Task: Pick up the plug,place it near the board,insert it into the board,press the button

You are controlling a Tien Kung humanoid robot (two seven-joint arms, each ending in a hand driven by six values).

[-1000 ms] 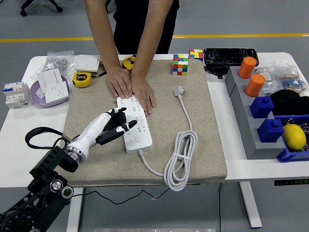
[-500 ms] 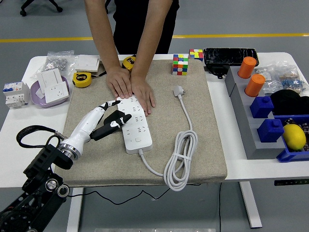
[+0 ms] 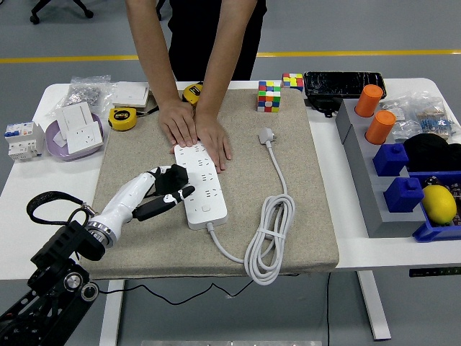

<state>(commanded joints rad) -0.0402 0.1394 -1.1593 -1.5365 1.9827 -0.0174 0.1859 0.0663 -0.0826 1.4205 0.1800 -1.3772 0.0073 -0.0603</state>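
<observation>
A white power strip (image 3: 201, 182) lies lengthwise on the beige mat (image 3: 302, 223). A person at the far side presses both hands (image 3: 194, 130) flat on its far end. The white plug (image 3: 267, 135) rests unplugged on the mat to the strip's right, its cable running down to a coil (image 3: 270, 240) and back into the strip's near end. My left hand (image 3: 171, 189) sits at the strip's left edge, fingers curled around a black plug, thumb stretched along the mat. The right hand is out of view.
Left of the mat are a purple dish with a white socket (image 3: 76, 130), a breaker (image 3: 21, 139) and yellow tape measures (image 3: 123, 118). Behind it stand Rubik's cubes (image 3: 269, 95). At the right a grey rack (image 3: 374, 180) carries orange and blue blocks, plus a lemon (image 3: 439, 203).
My left hand pulled back from over the strip's left side toward me and lowered, fingers curling in. The person's hands, strip and plug stayed put.
</observation>
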